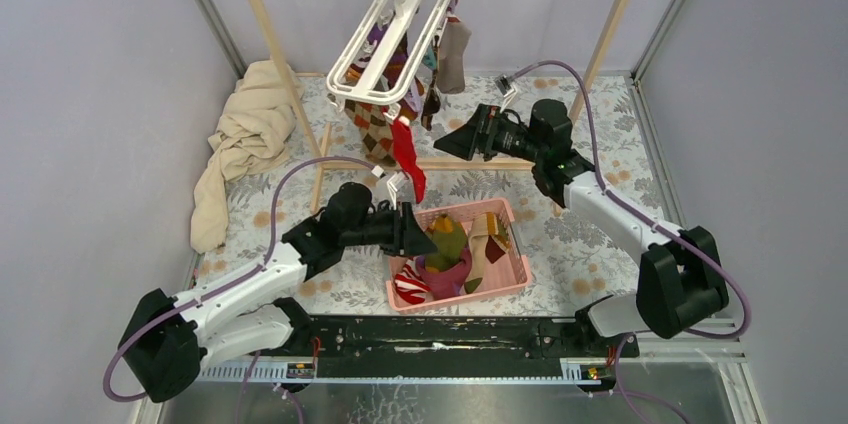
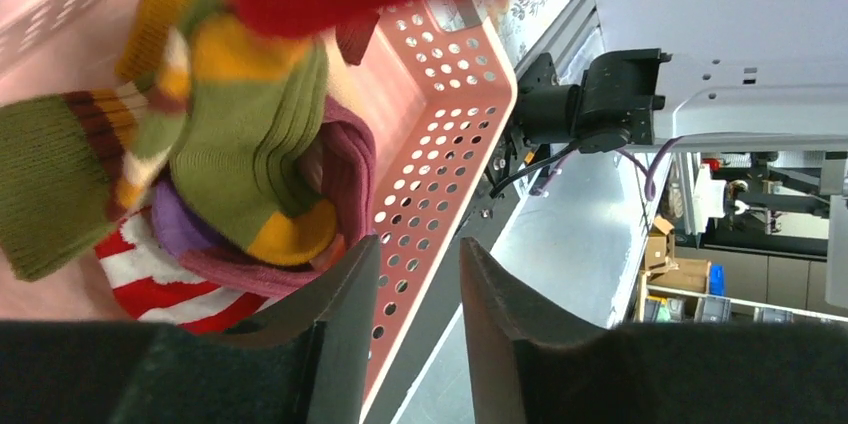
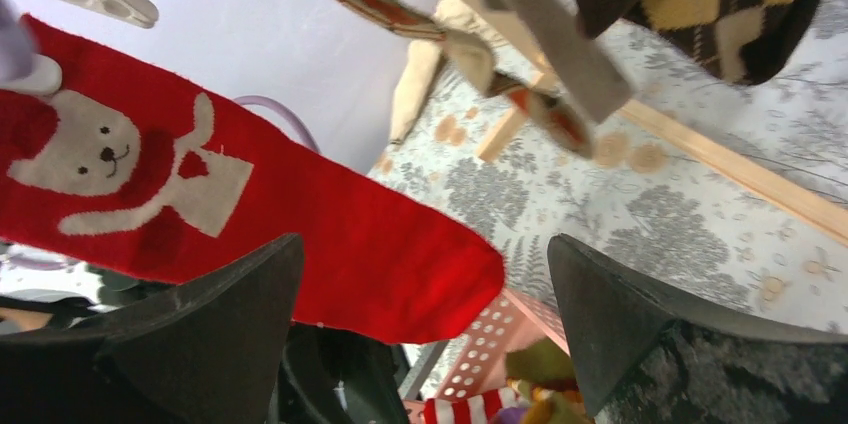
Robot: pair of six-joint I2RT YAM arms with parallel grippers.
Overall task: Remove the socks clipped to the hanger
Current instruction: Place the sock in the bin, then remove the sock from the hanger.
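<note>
"Grey walls all round, and a leaf-print cloth over the table (image 1: 600, 234). Where was the hanger (image 1: 368, 34)?"

"It hung on its hook from the wooden rail frame (image 1: 268, 34) at the back, tipped down towards the arms. Several socks were clipped under it. The red sock (image 1: 407, 156) dangled from the near corner, with the argyle sock (image 1: 372, 134) just behind it."

"And the pincers?"

"The right gripper (image 1: 445, 144) stood beside the red sock with its jaws spread wide and nothing in them. Through its own camera the sock lay straight across the gap. The left gripper (image 1: 408, 224) sat lower, at the far-left corner of the pink basket (image 1: 460, 294), under the sock's toe. Its fingers (image 2: 350, 284) were parted a little and held nothing."

"What worried you?"

"A tug, mostly. If the right arm closed and pulled sideways while the clip was gripping, I reckoned the whole hanger could swing or ride off the rail. The jaws were wide enough to catch the argyle one too."

"And the drop?"

"The toe hung at the basket's corner, not over the middle. Let go there and it might have slid outside onto the cloth, or draped over the left arm."
</note>
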